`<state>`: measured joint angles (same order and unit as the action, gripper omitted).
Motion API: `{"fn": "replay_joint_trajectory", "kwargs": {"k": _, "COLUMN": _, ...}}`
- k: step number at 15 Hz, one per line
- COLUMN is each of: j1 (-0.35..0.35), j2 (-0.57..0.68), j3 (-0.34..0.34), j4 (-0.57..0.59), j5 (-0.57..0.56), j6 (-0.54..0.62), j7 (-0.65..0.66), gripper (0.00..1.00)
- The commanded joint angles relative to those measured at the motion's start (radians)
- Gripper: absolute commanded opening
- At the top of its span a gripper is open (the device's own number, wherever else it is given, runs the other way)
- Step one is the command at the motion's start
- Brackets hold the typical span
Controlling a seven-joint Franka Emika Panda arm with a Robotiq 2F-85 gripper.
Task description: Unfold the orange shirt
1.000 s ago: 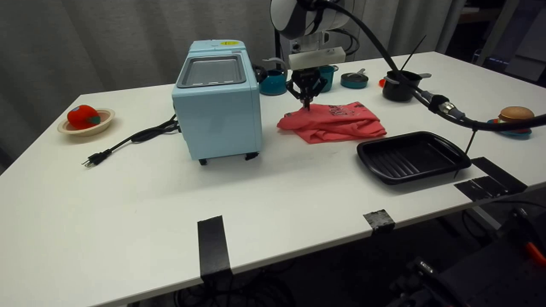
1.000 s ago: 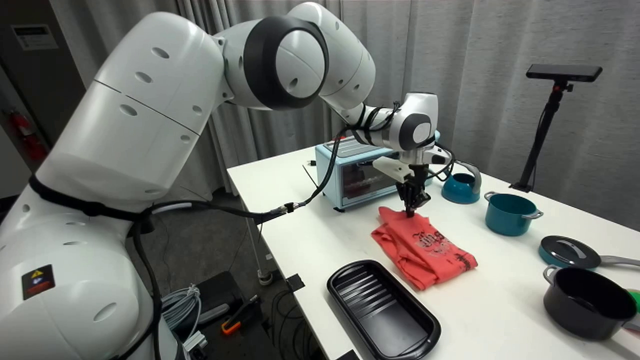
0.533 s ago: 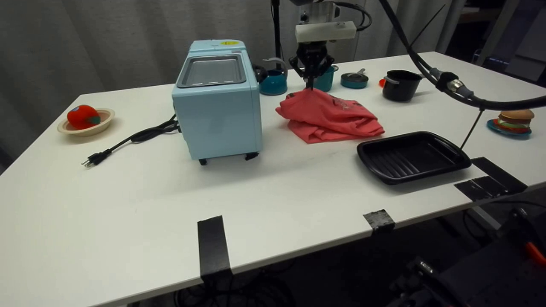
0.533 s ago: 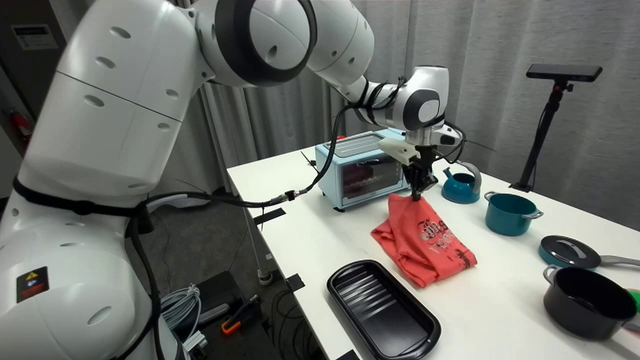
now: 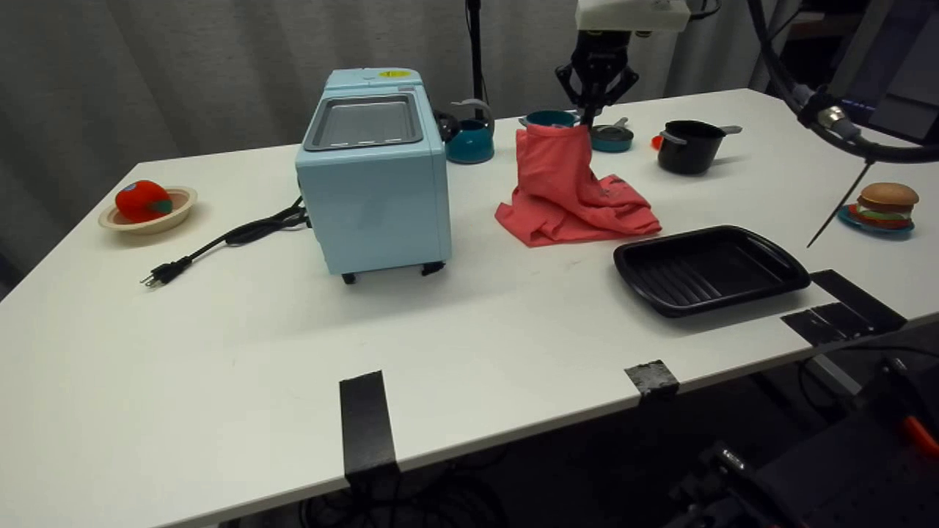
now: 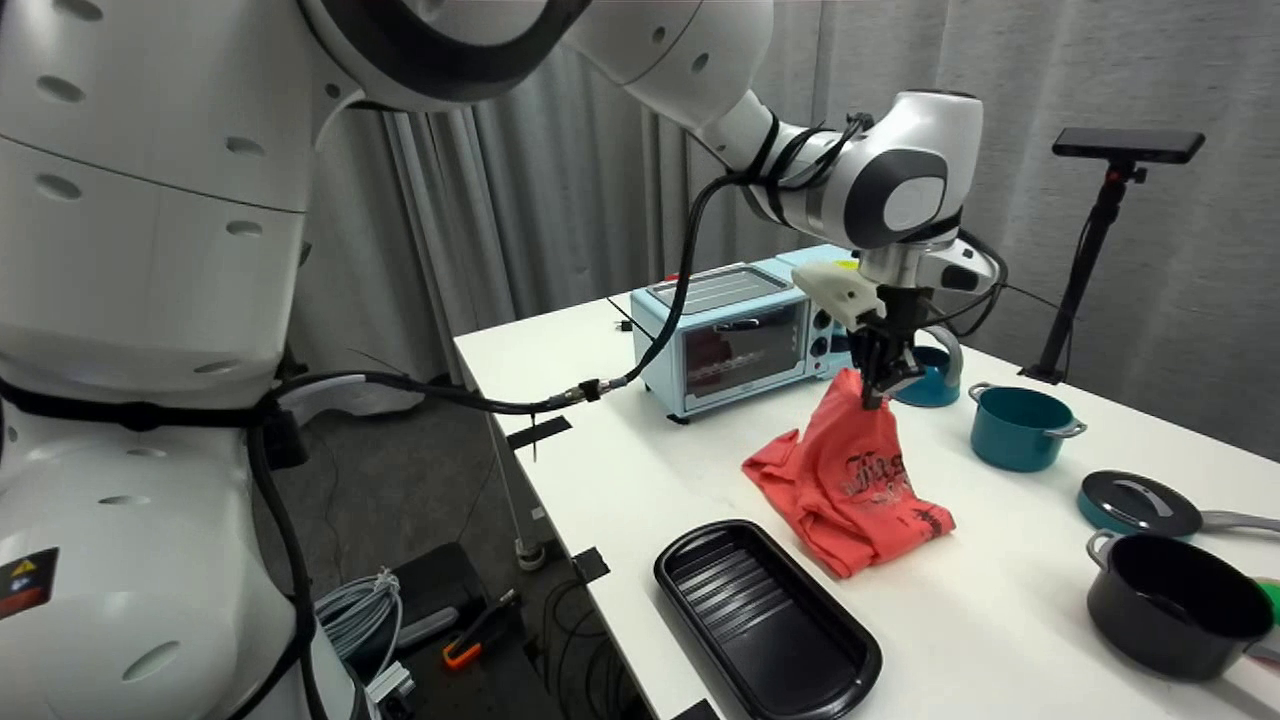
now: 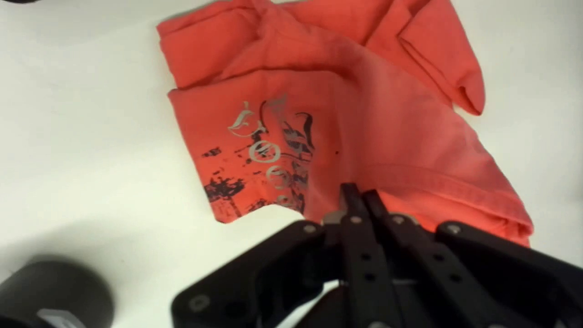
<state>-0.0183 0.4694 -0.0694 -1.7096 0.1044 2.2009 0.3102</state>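
The orange shirt, coral-red in the pictures, shows in both exterior views [image 5: 557, 194] [image 6: 845, 485]. Its lower part lies bunched and folded on the white table, and one portion is lifted upright. My gripper [image 5: 587, 121] is shut on the top edge of this raised cloth; the other exterior view angle shows the gripper [image 6: 873, 398] there too. In the wrist view the fingertips [image 7: 360, 189] are nearly together against the shirt [image 7: 401, 114], with a dark and grey print on its left part. The cloth between the fingertips is hidden.
A black baking tray [image 5: 711, 271] lies beside the shirt. A light-blue toaster oven [image 6: 740, 345] stands on the other side. A teal kettle [image 6: 925, 378], teal pot [image 6: 1020, 430], lidded pan [image 6: 1140, 505] and black pot [image 6: 1170, 605] stand around it.
My gripper has risen and moved away from the toaster oven, pulling the held part of the shirt up from the table. The shirt's lower part has stayed nearly in place.
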Motion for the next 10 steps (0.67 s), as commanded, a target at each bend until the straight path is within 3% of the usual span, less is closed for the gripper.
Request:
{"fn": "replay_joint_trajectory", "kwargs": {"k": 1, "j1": -0.063, "j2": -0.081, "j3": -0.022, "j4": -0.093, "j5": 0.051, "j6": 0.033, "j7": -0.023, "gripper": 0.01}}
{"fn": "replay_joint_trajectory", "kwargs": {"k": 10, "j1": -0.179, "j2": -0.071, "j3": -0.152, "j4": -0.123, "j5": 0.044, "j6": 0.032, "j7": 0.059, "gripper": 0.01}}
